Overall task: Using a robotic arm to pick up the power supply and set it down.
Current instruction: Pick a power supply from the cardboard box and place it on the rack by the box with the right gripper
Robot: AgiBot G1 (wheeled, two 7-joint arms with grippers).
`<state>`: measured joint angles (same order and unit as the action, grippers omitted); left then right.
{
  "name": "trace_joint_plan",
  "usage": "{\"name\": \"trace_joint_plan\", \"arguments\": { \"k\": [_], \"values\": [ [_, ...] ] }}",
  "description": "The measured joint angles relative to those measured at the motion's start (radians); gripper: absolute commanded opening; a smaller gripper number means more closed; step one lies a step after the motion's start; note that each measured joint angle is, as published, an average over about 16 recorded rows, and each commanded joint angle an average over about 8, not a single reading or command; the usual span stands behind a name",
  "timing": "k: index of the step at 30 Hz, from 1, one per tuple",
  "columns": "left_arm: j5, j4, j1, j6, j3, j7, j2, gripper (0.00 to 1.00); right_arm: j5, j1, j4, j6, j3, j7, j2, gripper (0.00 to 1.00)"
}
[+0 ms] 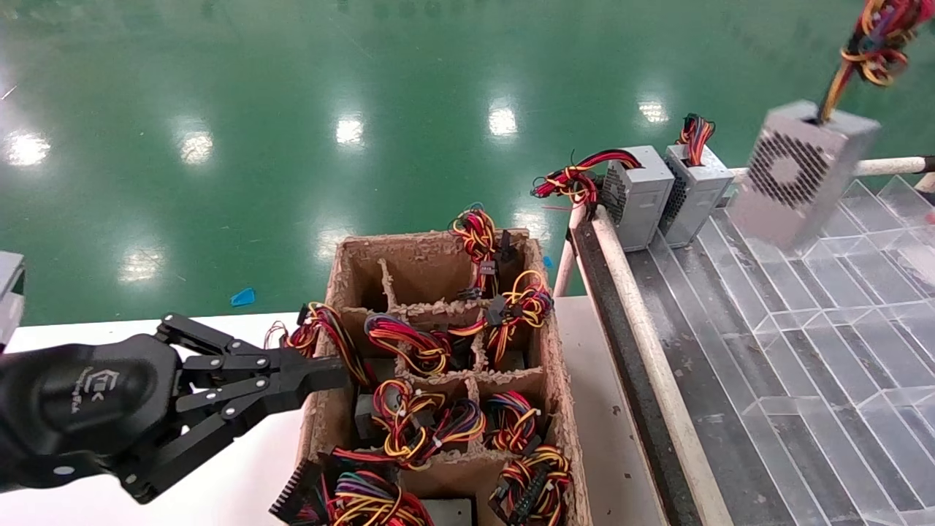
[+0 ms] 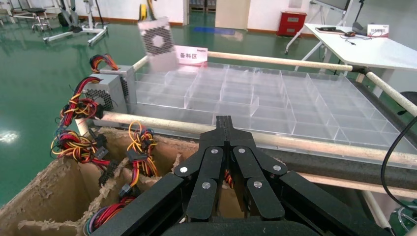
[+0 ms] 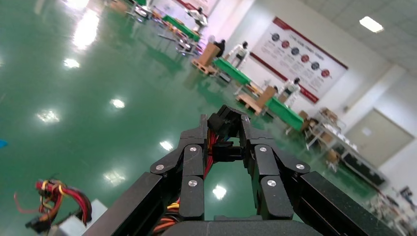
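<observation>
The power supply (image 1: 800, 172), a grey box with a round fan grille, hangs tilted in the air above the far end of the clear tray (image 1: 840, 329). It dangles from its yellow-orange-red wire bundle (image 1: 876, 44), which runs up out of the head view. In the right wrist view my right gripper (image 3: 223, 118) is shut on those wires and their black connectors (image 3: 223, 150). The left wrist view shows the hanging power supply (image 2: 156, 42) far off. My left gripper (image 1: 336, 372) is shut and empty, its tip at the left wall of the cardboard box (image 1: 420, 263).
Two more grey supplies (image 1: 639, 193) (image 1: 694, 193) stand at the tray's far corner. The divided cardboard box holds several wire bundles (image 1: 409, 424). A white tube rail (image 1: 643, 329) runs between box and tray. The box sits on a white table (image 1: 241, 467).
</observation>
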<state>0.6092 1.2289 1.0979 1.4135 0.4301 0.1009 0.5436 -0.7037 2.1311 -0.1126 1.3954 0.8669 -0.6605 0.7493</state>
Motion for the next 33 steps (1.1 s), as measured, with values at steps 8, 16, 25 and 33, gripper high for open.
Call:
{"name": "trace_joint_plan", "arguments": {
  "k": [8,16,25,33],
  "values": [
    [0.0,0.0,0.0,0.0,0.0,0.0,0.0,0.0,0.03,-0.082,-0.033,-0.007,-0.027,0.006,-0.002,0.0],
    [0.0,0.0,0.0,0.0,0.0,0.0,0.0,0.0,0.09,-0.173,-0.034,-0.053,-0.075,0.003,0.03,0.0],
    [0.0,0.0,0.0,0.0,0.0,0.0,0.0,0.0,0.144,-0.233,0.017,-0.091,-0.117,0.008,0.058,0.0],
    [0.0,0.0,0.0,0.0,0.0,0.0,0.0,0.0,0.149,-0.251,0.061,-0.096,-0.121,0.026,0.074,0.0]
  ]
}}
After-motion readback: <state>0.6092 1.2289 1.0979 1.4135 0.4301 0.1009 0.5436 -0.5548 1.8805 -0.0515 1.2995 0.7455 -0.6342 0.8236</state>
